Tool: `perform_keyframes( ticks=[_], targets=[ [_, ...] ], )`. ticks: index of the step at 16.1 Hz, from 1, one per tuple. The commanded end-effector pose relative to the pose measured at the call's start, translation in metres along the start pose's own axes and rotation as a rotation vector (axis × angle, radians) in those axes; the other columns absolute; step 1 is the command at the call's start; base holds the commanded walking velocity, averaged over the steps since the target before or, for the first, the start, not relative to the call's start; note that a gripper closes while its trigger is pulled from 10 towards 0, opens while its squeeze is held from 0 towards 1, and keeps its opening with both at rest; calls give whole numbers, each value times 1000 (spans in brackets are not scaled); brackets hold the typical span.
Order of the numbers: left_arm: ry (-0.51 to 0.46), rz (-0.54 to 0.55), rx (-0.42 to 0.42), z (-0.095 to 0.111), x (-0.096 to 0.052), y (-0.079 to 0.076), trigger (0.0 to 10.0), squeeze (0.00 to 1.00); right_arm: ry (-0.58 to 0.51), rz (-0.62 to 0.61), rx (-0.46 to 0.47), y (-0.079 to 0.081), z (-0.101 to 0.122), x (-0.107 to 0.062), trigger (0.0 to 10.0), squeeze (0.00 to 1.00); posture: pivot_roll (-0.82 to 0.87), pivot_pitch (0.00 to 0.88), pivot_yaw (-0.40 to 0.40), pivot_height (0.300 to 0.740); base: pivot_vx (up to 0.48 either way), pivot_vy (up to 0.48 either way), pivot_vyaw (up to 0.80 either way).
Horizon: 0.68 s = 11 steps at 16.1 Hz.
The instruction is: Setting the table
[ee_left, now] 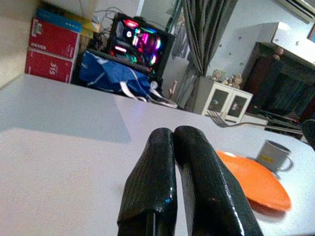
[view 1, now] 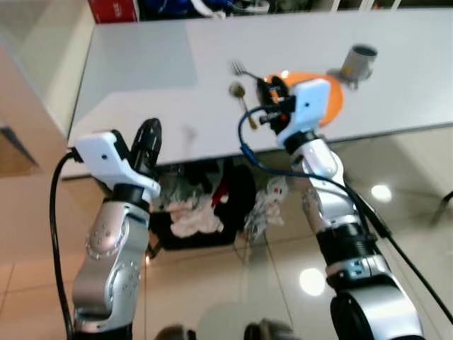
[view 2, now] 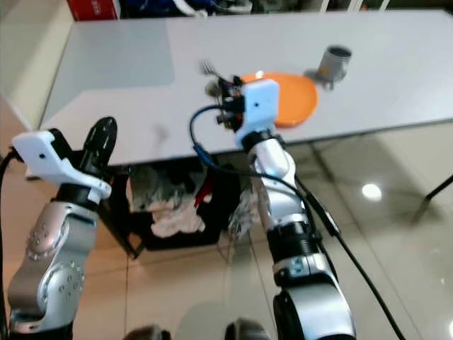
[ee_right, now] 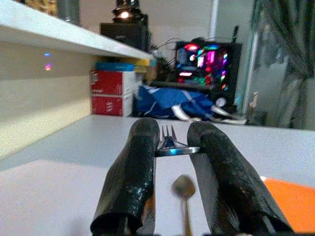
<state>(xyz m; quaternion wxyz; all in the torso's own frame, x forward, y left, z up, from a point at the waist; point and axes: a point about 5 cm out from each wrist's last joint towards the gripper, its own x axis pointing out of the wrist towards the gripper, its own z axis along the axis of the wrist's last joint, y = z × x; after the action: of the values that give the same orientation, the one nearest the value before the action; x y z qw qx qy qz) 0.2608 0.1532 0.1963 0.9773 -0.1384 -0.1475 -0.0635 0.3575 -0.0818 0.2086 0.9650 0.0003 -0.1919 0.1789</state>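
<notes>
Silver fork [ee_right: 170, 142] pinched in right claw [ee_right: 178, 147] beside orange plate [view 2: 287, 99]

The right gripper [view 1: 263, 95] covers the orange plate's [view 1: 334, 99] left edge; the spoon [ee_right: 183, 188] in the lower centre is blurred

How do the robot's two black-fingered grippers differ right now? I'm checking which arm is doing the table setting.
The right gripper is shut on a silver metal fork, held above the white table beside the orange plate. The left gripper has its fingers pressed together on nothing and sits at the table's near edge. Both point out over the table.
</notes>
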Motion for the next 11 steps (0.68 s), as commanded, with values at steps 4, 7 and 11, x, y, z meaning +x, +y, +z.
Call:
perform_keyframes(
  ticks=[4, 7, 11],
  targets=[
    [-15, 25, 13, 6, -1, 5, 10000, 0, 10, 14, 69, 19, -8, 6, 10000, 0, -8, 124, -6, 740, 412, 0, 0],
    [-3, 28, 14, 5, -3, 4, 10000, 0, 16, -44, 93, 15, -16, 6, 10000, 0, 2, 142, -3, 740, 399, 0, 0],
    [18, 42, -13, 6, -11, 2, 10000, 0, 33, -111, 99, 8, -23, 7, 10000, 0, 35, 187, 2, 740, 171, 0, 0]
  ],
)
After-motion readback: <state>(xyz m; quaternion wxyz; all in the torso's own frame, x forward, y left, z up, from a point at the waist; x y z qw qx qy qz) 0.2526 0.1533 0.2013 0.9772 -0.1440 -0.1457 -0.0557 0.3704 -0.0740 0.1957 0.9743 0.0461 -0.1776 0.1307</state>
